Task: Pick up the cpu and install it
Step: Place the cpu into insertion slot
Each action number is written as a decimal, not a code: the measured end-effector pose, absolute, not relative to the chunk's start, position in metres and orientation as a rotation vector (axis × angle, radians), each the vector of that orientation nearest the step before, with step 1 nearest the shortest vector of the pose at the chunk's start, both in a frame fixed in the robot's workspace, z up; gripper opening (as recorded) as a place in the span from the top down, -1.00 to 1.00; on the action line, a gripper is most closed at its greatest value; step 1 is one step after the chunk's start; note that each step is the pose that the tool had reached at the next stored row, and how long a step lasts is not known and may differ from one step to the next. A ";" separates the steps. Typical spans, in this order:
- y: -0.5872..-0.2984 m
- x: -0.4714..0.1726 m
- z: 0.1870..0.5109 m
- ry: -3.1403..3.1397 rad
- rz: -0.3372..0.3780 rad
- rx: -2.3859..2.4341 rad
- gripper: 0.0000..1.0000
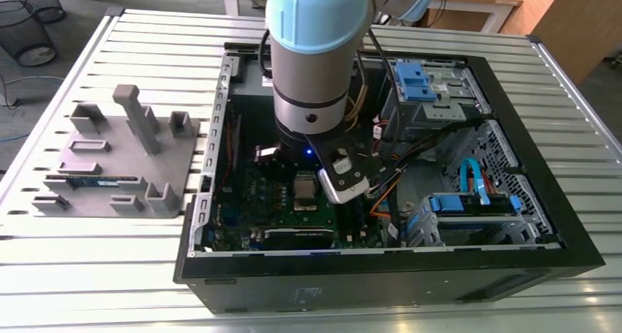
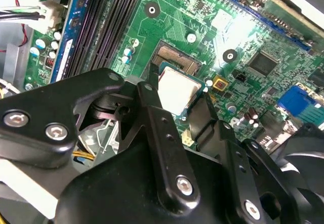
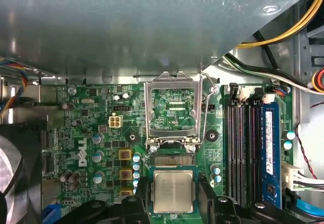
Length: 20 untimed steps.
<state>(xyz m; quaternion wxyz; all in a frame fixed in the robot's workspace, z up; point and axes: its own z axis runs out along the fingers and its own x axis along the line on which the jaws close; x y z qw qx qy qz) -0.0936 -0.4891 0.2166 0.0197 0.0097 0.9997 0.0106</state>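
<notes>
Silvery-grey metal with a green rim: the cpu (image 3: 173, 193) sits between the two black fingers (image 3: 136, 199) of the hand (image 3: 173, 183), as both wrist views show.

- Hand state: closed down to the width of the chip, with one finger against each of two opposite edges. It grips the cpu and touches nothing else.
- Position: the cpu is over the socket (image 3: 173, 159) on the green motherboard (image 3: 91, 133). A strip of gold contacts shows past one chip edge. Whether the chip's underside touches the socket cannot be told.
- The hinged socket frame (image 3: 172, 78) is flipped open and lies back just beside the socket. Its wire lever runs along one side.
- Exterior view: the arm (image 1: 311, 56) reaches straight down into the open black computer case (image 1: 389, 275), which stands on the slatted metal tabletop (image 1: 97, 275). The grey holder (image 1: 146, 194) stands at the exterior view's left, just beside the case. A memory stick (image 1: 92, 180) stands on edge in it.

Writing:
- The cpu top carries several lines of fine dark print.
- The motherboard bears large white lettering near a row of capacitors, and small white markings elsewhere.
- A blue memory module (image 3: 268, 148), seated in the slots beside the socket, carries a pale label.
</notes>
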 end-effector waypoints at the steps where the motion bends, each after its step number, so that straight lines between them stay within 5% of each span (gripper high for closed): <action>1: -0.489 -0.094 0.216 3.102 0.033 0.030 0.06; 20: -0.490 -0.092 0.203 3.102 0.033 0.030 0.06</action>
